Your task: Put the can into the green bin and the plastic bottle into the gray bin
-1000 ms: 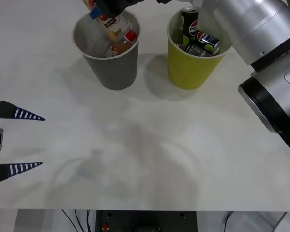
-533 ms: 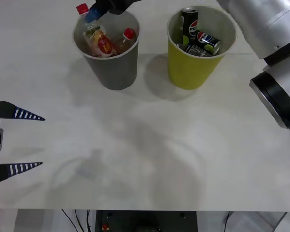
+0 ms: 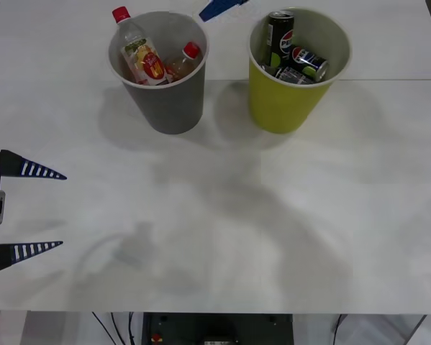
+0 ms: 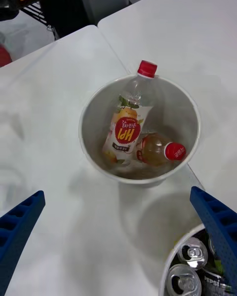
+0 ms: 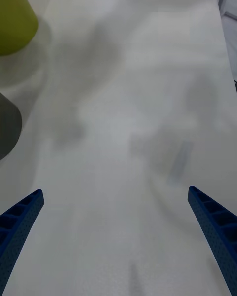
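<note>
The gray bin (image 3: 165,100) stands at the back left of the table. Inside it the plastic bottle (image 3: 142,54) with the yellow-orange label leans against the wall, its red cap above the rim. A peach-orange bottle (image 3: 182,62) lies beside it. To the right, the green bin (image 3: 283,108) holds a black can (image 3: 279,32) upright and another black can (image 3: 309,63) on its side. My right gripper (image 4: 117,193) hangs open and empty above the gray bin (image 4: 94,128); one of its fingers (image 3: 216,8) shows at the table's back. My left gripper (image 3: 28,210) rests open at the left edge.
The white table (image 3: 222,215) is bare in front of the two bins. A seam (image 3: 388,79) runs across it behind the green bin. Dark racks and clutter (image 4: 54,0) stand beyond the table's far corner.
My right gripper has let go of the plastic bottle, which now leans inside the gray bin. The right arm has pulled up and back out of the front view. The left arm has not moved.
</note>
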Robot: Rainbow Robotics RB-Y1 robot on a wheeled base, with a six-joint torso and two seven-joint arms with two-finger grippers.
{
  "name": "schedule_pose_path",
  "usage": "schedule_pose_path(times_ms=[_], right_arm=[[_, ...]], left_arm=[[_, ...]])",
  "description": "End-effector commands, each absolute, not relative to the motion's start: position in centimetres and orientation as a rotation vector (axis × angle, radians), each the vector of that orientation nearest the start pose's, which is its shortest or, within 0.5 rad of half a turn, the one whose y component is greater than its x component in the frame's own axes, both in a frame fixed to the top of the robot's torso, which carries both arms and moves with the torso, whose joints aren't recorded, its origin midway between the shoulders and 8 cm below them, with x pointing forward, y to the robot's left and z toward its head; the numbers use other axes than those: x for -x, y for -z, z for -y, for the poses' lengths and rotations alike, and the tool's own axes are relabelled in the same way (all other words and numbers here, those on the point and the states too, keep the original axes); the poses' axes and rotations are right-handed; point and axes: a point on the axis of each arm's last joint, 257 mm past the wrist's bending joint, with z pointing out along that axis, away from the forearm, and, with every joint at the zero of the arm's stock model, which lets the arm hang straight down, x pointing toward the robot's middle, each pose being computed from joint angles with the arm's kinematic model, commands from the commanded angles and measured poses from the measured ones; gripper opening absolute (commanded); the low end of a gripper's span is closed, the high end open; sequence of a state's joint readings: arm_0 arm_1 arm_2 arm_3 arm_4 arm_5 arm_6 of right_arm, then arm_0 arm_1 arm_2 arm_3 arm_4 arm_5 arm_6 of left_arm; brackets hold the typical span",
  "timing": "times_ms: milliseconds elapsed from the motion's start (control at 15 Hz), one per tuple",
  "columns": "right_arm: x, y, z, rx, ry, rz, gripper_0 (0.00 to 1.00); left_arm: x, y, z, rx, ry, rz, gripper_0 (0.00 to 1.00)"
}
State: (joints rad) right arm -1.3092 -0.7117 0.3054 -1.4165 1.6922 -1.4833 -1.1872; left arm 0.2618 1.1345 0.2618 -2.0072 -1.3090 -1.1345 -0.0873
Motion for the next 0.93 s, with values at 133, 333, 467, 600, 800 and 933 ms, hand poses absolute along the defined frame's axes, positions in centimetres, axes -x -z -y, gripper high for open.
schedule_pose_path(times_ms=[133, 333, 467, 600, 800, 933], right_arm=[[-46.4, -7.4, 9.4, 1.405, -0.449, -1.78, 1.0], [-43.2, -5.3, 13.3, 1.421, -0.422, -1.772, 1.0], [-41.4, -3.9, 15.3, 1.426, -0.388, -1.764, 1.0], [-39.8, -1.7, 17.4, 1.457, -0.341, -1.74, 1.0], [-37.3, 1.8, 20.1, 1.493, -0.307, -1.723, 1.0], [-36.0, 3.4, 21.3, 1.511, -0.273, -1.703, 1.0]], left_arm=[[-34.1, 16.7, -28.6, -1.762, 0.118, -1.444, 1.0], [-34.1, 16.7, -28.6, -1.762, 0.118, -1.444, 1.0], [-34.1, 16.7, -28.6, -1.762, 0.118, -1.444, 1.0], [-34.1, 16.7, -28.6, -1.762, 0.118, -1.444, 1.0], [-34.1, 16.7, -28.6, -1.762, 0.118, -1.444, 1.0], [-34.1, 16.7, -28.6, -1.762, 0.118, -1.444, 1.0]])
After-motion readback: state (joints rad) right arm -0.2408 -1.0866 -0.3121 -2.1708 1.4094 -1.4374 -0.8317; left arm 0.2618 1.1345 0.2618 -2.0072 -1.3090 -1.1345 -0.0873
